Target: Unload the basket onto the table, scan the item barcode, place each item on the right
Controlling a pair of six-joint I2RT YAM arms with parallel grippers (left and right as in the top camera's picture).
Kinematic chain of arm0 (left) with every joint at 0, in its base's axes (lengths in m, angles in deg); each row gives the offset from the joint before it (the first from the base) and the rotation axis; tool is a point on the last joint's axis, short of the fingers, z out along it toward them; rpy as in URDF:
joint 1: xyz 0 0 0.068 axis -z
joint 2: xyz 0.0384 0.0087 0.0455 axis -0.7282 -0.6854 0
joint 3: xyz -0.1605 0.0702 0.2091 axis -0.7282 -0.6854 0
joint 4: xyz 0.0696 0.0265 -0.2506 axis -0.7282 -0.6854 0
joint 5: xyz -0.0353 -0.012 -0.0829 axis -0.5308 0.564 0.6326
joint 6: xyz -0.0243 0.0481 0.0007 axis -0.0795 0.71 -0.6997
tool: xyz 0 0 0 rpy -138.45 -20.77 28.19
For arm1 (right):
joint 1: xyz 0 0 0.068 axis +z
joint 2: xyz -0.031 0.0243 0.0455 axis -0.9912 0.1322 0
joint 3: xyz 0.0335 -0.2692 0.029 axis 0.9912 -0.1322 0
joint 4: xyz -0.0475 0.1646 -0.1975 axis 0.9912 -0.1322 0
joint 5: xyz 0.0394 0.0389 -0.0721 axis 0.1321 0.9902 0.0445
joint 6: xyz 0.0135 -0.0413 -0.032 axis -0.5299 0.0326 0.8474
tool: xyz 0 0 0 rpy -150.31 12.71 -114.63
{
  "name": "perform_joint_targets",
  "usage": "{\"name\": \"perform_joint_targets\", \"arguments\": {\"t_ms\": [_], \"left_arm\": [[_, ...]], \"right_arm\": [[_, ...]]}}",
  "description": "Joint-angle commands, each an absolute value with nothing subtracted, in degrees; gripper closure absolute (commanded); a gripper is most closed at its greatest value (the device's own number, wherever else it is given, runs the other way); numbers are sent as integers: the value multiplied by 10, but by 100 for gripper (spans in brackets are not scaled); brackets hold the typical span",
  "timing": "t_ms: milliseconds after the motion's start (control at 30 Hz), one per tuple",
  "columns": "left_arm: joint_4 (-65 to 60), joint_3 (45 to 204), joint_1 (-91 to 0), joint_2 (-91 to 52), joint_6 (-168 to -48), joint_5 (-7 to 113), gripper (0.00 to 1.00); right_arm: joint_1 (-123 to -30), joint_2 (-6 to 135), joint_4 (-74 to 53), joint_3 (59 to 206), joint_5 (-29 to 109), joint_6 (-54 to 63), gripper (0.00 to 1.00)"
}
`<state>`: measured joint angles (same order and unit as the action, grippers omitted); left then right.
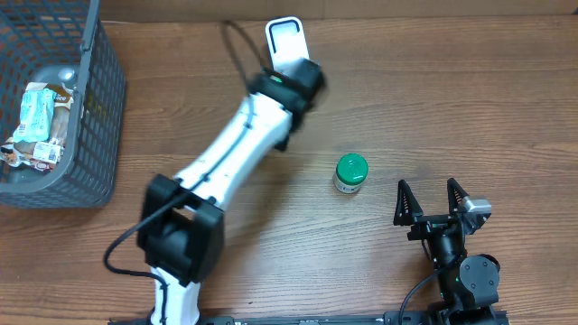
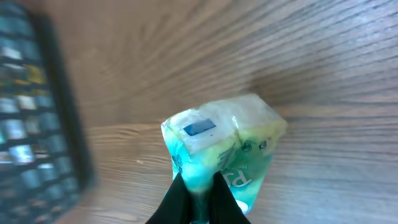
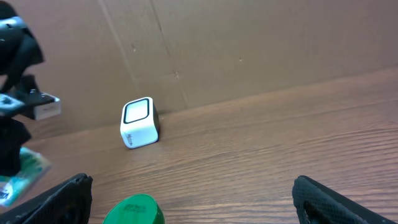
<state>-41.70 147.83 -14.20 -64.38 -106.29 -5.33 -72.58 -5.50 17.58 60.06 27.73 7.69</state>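
Left pincer [image 2: 198, 185] is clenched on a green-and-white packet [image 2: 217, 134], gripping it at its near edge; the packet juts out beyond the fingertips, over the counter [image 1: 452, 90] (wrist view is blurred, print unreadable). In the overhead view this pincer sits just beside the white scanner [image 1: 287, 41] at the counter's far edge. Right pincer [image 1: 432, 194] is released, jaws spread wide, near the green-lidded jar [image 1: 350, 171] but apart from it. The mesh basket [image 1: 90, 135] at far left holds other packets.
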Motion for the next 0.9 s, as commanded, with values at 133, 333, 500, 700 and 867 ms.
{"name": "perform_joint_targets", "arguments": {"t_ms": [133, 333, 500, 700, 867], "left_arm": [[-428, 1431, -50, -712, -1152, -299, 96], [-426, 1377, -38, -735, -1195, -381, 96], [-389, 1334, -44, -735, -1201, -353, 96], [-347, 1296, -44, -735, -1201, -336, 96], [-322, 1274, -44, -735, -1201, -327, 94]], "right_arm": [[-728, -61, 177, 594, 280, 80, 0], [-728, -61, 177, 594, 280, 80, 0], [-728, -61, 178, 594, 280, 80, 0], [-728, -61, 177, 594, 280, 80, 0], [-728, -61, 178, 594, 280, 80, 0]]}}
